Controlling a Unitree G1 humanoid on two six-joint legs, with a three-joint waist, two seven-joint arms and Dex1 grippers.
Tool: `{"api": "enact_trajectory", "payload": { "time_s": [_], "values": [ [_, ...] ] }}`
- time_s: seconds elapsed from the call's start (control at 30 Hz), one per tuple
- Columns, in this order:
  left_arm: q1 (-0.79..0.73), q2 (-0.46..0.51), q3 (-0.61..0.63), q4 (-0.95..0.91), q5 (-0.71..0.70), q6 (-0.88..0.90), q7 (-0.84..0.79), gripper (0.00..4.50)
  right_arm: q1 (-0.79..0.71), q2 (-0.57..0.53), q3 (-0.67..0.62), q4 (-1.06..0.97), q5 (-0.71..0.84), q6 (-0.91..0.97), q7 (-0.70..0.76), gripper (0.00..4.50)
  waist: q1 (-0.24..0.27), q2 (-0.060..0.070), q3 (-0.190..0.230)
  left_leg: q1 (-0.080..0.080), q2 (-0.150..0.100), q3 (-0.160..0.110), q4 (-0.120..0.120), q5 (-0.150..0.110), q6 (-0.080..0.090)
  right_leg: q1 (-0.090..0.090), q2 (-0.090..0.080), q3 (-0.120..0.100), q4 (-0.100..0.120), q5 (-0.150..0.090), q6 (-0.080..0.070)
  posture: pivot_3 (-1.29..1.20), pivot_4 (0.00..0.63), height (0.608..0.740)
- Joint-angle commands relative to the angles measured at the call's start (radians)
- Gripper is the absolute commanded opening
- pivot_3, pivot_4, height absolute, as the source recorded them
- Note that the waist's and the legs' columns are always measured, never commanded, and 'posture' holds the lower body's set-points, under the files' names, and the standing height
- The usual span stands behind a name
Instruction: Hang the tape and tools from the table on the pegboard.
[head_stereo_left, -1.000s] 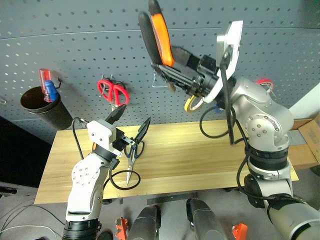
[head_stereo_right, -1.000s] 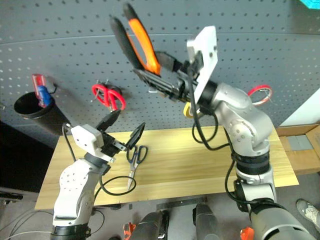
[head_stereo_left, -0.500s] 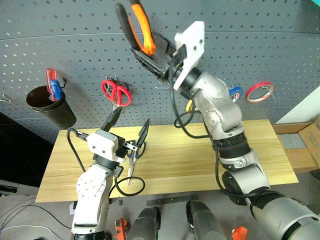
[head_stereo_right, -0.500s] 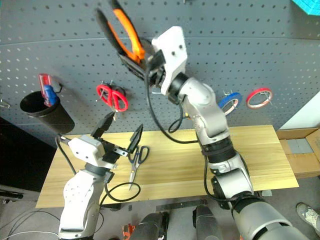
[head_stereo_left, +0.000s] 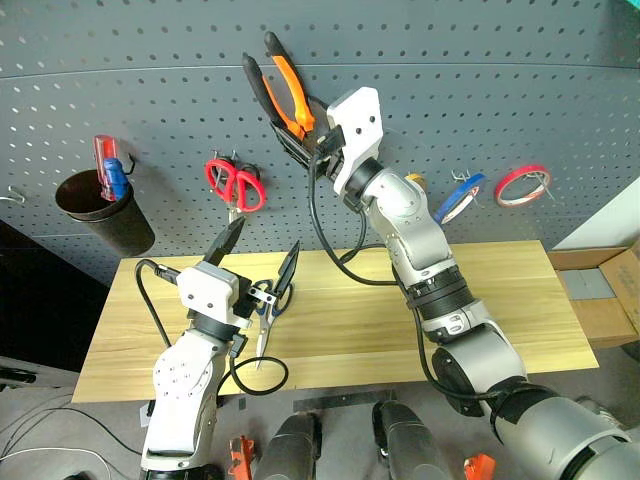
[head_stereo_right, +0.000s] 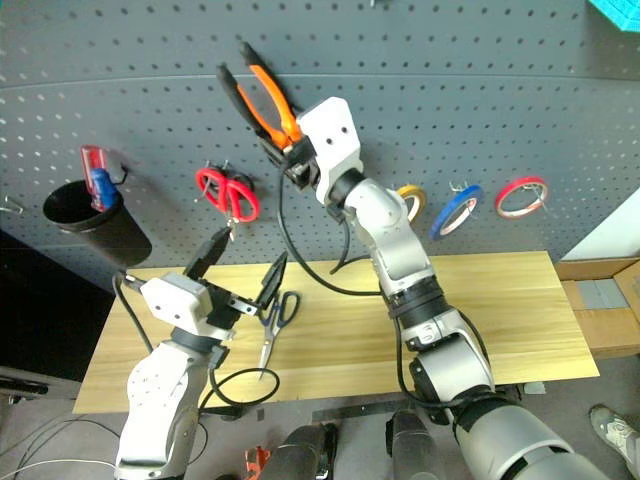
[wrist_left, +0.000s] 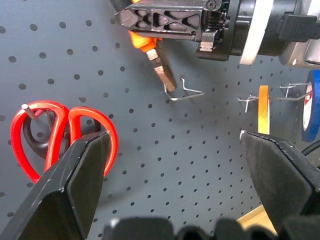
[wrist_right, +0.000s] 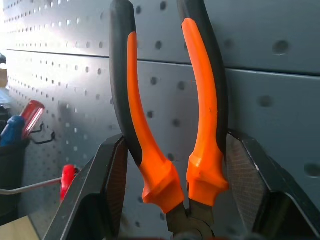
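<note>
1. Pliers with orange-and-black handles are clamped in the right tool, handles up and nose down, high against the pegboard above the middle of the desk.
2. The steel nose sits right at the bent wire hook, seen best from the left wrist; whether it touches the wire I cannot tell.
3. To do this step well, I judge the handles or the joint must be brought over the hook's arms so the tool's load rests on the wire before release (the nose alone looks too slim to catch).
4. Open the right tool slowly and only once the weight is carried; a tilted release could drop the pliers onto the desk.
5. The left tool hangs wide open and empty over the desk's back-left part, just above the dark-looped scissors, the likely next item.
6. The blue tape already hangs on the pegboard towards the right, between the yellow ring and the red ring.
7. Keep clear of the red scissors hanging to the left of the hook.
</note>
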Motion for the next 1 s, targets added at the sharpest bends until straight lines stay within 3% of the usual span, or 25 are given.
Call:
{"api": "enact_trajectory", "payload": {
  "time_s": [0.03,0.77,0.97,1.0],
  "values": [
    [0.007,0.009,0.005,-0.056,-0.010,-0.004,0.003,4.50,-0.003,0.018,-0.025,-0.027,0.008,-0.067,-0.013,2.35,0.000,0.000,0.000,0.000,0.000,0.000,0.000,0.000,0.000,0.000,0.000,-0.001,0.000,0.000,0.000,0.03,0.196,0.740],
    [-0.002,0.017,0.016,-0.046,-0.011,0.024,0.020,4.50,0.131,0.040,-0.008,0.070,-0.082,-0.167,-0.119,2.35,0.003,0.000,-0.002,0.002,0.003,0.003,0.001,0.000,0.000,0.000,-0.002,-0.010,0.000,0.004,-0.007,0.03,0.208,0.740],
    [-0.001,0.015,0.017,-0.044,-0.015,0.036,0.028,4.50,0.128,0.045,-0.030,0.057,-0.075,-0.134,-0.144,4.31,0.003,0.000,-0.006,0.003,0.003,0.003,0.001,0.000,0.000,0.002,-0.002,-0.011,0.000,0.004,-0.007,0.03,0.210,0.740],
    [-0.001,0.014,0.018,-0.044,-0.019,0.046,0.031,4.50,0.128,0.055,-0.049,0.051,-0.052,-0.109,-0.156,4.46,0.003,0.000,-0.007,0.004,0.003,0.003,0.002,0.000,0.000,0.003,-0.002,-0.011,-0.001,0.005,-0.008,0.03,0.209,0.740]
  ]
}}
